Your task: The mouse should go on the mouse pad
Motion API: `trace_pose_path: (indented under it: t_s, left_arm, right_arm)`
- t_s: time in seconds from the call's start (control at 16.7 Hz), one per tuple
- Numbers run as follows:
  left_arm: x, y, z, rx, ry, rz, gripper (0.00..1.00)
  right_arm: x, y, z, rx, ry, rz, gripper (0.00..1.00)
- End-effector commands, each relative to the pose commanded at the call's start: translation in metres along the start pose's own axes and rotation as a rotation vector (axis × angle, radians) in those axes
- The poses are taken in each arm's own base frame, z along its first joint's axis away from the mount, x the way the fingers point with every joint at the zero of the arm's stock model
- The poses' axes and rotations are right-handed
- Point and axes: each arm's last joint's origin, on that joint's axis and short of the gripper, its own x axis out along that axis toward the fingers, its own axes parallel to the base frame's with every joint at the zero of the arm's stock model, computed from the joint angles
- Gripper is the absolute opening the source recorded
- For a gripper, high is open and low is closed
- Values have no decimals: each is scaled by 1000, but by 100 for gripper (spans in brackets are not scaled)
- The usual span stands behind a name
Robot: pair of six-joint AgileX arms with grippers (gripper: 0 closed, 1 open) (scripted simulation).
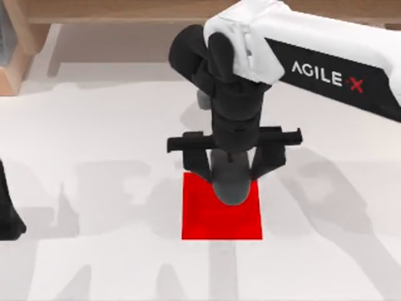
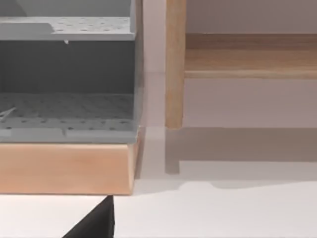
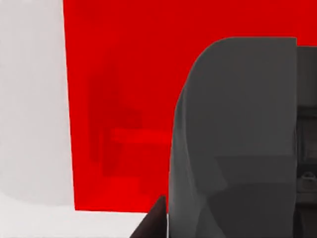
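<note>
A white bench (image 1: 94,125) carries the work, with a light wooden shelf rail (image 1: 125,9) along its far edge; the left wrist view shows a grey perforated rack (image 2: 64,106) on a wooden base there.

At the bench's left edge the left arm (image 1: 7,213) stands parked as a dark shape; whether its pincer is spread or closed cannot be told.

Toward the middle, nearer the front edge, lies the flat bright red square mouse pad (image 1: 200,219), plain and unmarked, flat on the bench. Over the pad's far edge is the rounded dark grey computer mouse (image 1: 232,188), smooth and matte; its nose reaches over the red sheet while its rear lies under the arm. It looks held clear of, or barely on, the pad; contact cannot be confirmed.

The right gripper (image 1: 230,160), black, on the white AgileX arm entering from the bench's far right corner, points straight down with its two fingers pinching the mouse by its sides.

Risks: released here, the mouse may land straddling the pad's far edge and rest partly on the bare bench. Dropped from any height, its curved shell could slide or tip. The smooth sides may also slip in the pinch.
</note>
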Motion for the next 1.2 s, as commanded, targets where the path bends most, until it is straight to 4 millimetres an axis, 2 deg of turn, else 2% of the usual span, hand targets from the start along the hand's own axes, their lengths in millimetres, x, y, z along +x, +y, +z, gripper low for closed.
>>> trace_pose_path:
  t_s: [0.18, 0.6, 1.2]
  left_arm:
    - [0, 0, 0, 0, 0, 0, 100]
    - [0, 0, 0, 0, 0, 0, 100]
    - [0, 0, 0, 0, 0, 0, 100]
  right_arm:
    - [-1, 8, -3, 48, -10, 8, 0]
    - [-1, 6, -2, 54, -10, 9, 0]
    - [26, 8, -2, 48, -10, 10, 0]
